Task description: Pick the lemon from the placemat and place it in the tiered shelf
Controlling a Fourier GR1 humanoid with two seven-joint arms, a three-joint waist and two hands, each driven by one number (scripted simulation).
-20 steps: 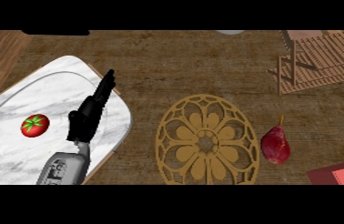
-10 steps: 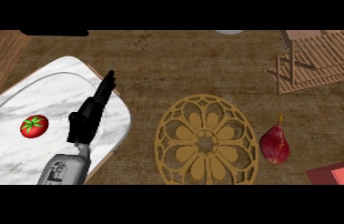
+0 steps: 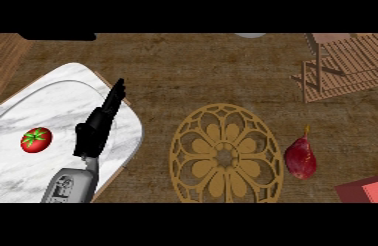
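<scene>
One left hand (image 3: 96,130) over marble tray (image 3: 44,95), fingers straight and together, holding nothing, forearm angled up-right

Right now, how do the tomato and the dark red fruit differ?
The tomato is bright red, round, with a green leafy top; the dark red fruit is deep maroon, elongated, tapering to a thin stem tip. The tomato lies on the white marble board at the view's left, beside the left robot hand; the fruit lies on the bare wooden counter, right of the gold placemat. Both lie untouched, and neither is on the placemat.
</scene>
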